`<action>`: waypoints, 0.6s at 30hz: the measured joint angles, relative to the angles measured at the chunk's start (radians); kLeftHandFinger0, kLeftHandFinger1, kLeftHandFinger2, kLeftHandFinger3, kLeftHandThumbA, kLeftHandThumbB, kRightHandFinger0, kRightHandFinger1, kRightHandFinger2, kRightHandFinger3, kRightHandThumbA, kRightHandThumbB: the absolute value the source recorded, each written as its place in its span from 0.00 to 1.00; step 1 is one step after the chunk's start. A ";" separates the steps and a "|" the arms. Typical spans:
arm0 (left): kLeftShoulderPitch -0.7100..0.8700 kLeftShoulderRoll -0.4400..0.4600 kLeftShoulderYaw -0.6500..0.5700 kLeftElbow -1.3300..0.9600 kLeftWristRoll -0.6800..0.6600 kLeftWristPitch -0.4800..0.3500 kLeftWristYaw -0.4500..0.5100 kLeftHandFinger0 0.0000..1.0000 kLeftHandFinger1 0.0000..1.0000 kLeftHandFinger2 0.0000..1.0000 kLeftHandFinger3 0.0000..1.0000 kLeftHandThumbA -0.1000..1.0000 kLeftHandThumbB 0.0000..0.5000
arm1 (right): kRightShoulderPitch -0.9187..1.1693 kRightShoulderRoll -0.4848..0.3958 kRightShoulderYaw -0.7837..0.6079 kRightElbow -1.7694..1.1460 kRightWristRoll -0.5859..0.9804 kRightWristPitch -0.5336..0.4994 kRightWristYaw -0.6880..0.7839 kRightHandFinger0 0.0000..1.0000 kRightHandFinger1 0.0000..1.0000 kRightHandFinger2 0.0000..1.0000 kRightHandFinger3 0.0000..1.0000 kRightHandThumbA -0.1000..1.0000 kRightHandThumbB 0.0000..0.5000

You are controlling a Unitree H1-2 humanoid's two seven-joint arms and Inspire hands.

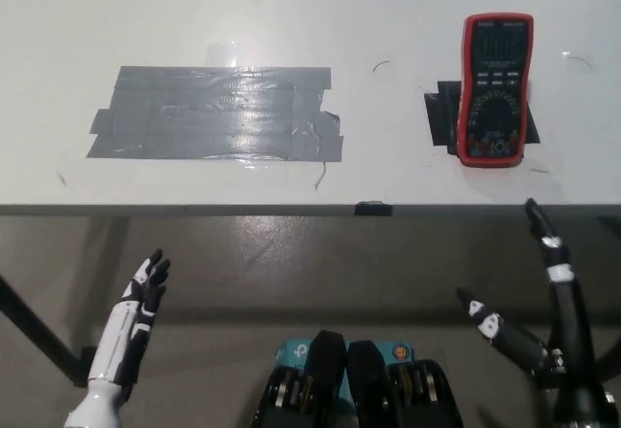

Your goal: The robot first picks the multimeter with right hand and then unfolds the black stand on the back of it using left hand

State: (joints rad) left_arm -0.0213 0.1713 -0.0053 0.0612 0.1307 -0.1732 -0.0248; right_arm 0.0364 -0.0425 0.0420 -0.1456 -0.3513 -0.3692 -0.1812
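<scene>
Red-cased multimeter (496, 89) flat on white table (388, 20), well beyond black right hand (539, 302), fingers spread, empty; white left hand (136, 321) rests lower left, open.

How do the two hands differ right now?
The left hand is white with fingers close together; the right hand is black with fingers spread wide. The right hand sits below the multimeter; the left is far from it. Both are open, below the table edge.
</scene>
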 measured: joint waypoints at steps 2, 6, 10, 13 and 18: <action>-0.001 -0.002 -0.012 -0.004 0.009 -0.002 0.000 1.00 1.00 1.00 1.00 0.92 0.25 | 0.027 0.016 -0.011 -0.083 -0.014 0.000 -0.006 1.00 1.00 1.00 1.00 0.83 0.44; 0.000 -0.013 -0.040 -0.004 0.030 -0.010 0.000 1.00 1.00 1.00 1.00 0.93 0.28 | 0.023 0.038 -0.049 -0.236 -0.055 0.024 -0.009 1.00 1.00 1.00 1.00 0.92 0.59; 0.001 -0.019 -0.047 -0.004 0.046 -0.014 0.000 1.00 1.00 1.00 1.00 0.94 0.30 | -0.050 0.057 -0.081 -0.354 -0.114 0.095 0.004 1.00 1.00 1.00 1.00 0.93 0.83; 0.003 -0.020 -0.047 -0.005 0.050 -0.013 0.000 1.00 1.00 1.00 1.00 0.94 0.28 | -0.151 0.058 -0.094 -0.373 -0.155 0.167 0.030 1.00 1.00 1.00 1.00 0.88 0.89; 0.030 -0.020 -0.047 -0.005 0.052 -0.013 0.000 1.00 1.00 1.00 1.00 0.94 0.28 | -0.298 0.052 -0.105 -0.345 -0.208 0.274 0.065 1.00 1.00 1.00 1.00 0.93 0.87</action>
State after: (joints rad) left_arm 0.0087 0.1517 -0.0520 0.0562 0.1829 -0.1863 -0.0248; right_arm -0.2617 0.0099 -0.0626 -0.4902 -0.5598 -0.0949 -0.1157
